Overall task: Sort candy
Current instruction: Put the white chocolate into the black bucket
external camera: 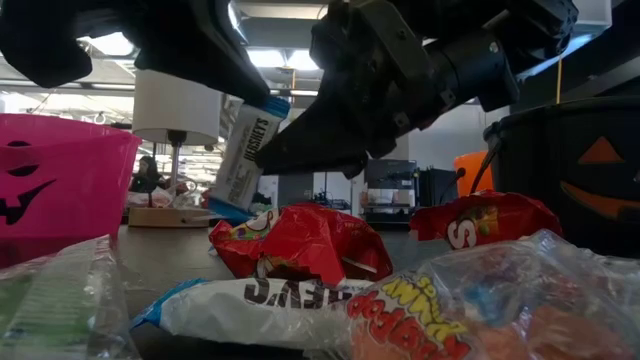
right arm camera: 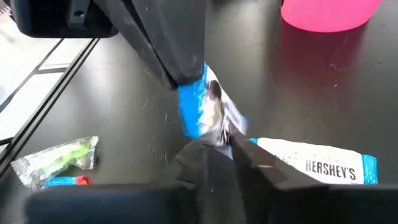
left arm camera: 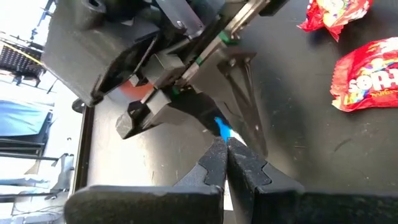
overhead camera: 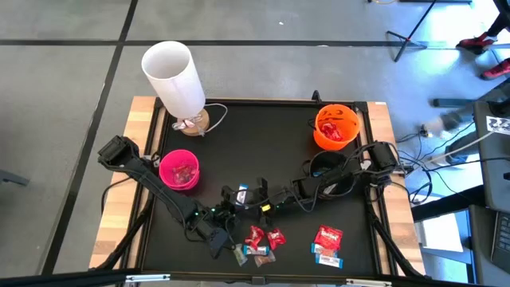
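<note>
A blue-and-white Hershey's bar (external camera: 245,150), one piece of the candy, hangs tilted above the black mat between both grippers. My left gripper (left arm camera: 227,149) is shut on its upper blue end. My right gripper (right arm camera: 217,146) is shut on its other part, facing the left one. In the high view the two meet at the mat's middle (overhead camera: 245,195). More candy lies near the front edge: red packs (overhead camera: 255,237) (overhead camera: 328,237) and blue-and-white ones (overhead camera: 328,257). Another Hershey's bar (right arm camera: 317,165) lies flat on the mat. My left gripper pinches the bar's upper blue end (left arm camera: 222,129) between its two fingers, slanting down from the table's left. The bar hangs tilted, clear of the mat. My right gripper pinches the crumpled white wrapper at the bar's lower part (right arm camera: 219,127) between its two fingers, slanting down from the table's right.
A pink bowl (overhead camera: 179,170) stands at the left, an orange bowl (overhead camera: 336,127) at the far right, and a black bowl (overhead camera: 328,169) under my right arm. A white lamp (overhead camera: 175,76) stands at the far left. A green-wrapped sweet (right arm camera: 56,158) lies by the mat's edge.
</note>
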`<state>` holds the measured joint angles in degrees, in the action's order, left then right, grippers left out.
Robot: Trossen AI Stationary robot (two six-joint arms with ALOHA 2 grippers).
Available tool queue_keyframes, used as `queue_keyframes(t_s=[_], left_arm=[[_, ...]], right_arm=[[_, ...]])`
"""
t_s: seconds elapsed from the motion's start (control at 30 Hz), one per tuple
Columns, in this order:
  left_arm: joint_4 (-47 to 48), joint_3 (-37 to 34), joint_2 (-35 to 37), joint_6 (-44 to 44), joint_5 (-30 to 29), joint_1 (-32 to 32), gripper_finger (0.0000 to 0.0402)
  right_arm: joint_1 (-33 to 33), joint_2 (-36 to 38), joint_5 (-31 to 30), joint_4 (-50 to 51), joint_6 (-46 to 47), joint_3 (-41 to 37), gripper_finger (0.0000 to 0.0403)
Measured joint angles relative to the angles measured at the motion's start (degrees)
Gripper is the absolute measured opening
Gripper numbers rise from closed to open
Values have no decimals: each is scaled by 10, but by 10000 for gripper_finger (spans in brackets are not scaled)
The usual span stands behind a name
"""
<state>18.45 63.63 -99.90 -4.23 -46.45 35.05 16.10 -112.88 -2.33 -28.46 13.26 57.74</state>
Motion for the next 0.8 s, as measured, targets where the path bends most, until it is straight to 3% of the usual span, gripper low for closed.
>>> queue_keyframes(t_s=[0.13, 0.27, 0.4, 0.67, 0.8], left_arm=[[-3, 0, 0, 0, -6, 0, 0], [-4, 0, 0, 0, -10, 0, 0], [-5, 0, 0, 0, -10, 0, 0], [-13, 0, 0, -4, -11, 0, 0], [-38, 0, 3, -23, -13, 0, 0]], right_arm=[[0, 0, 4, -4, 0, 0, 13], [0, 0, 4, -14, 0, 0, 14], [0, 0, 23, -24, 0, 0, 60], [0, 0, 34, -45, 0, 0, 192], [0, 0, 31, -63, 0, 0, 219]])
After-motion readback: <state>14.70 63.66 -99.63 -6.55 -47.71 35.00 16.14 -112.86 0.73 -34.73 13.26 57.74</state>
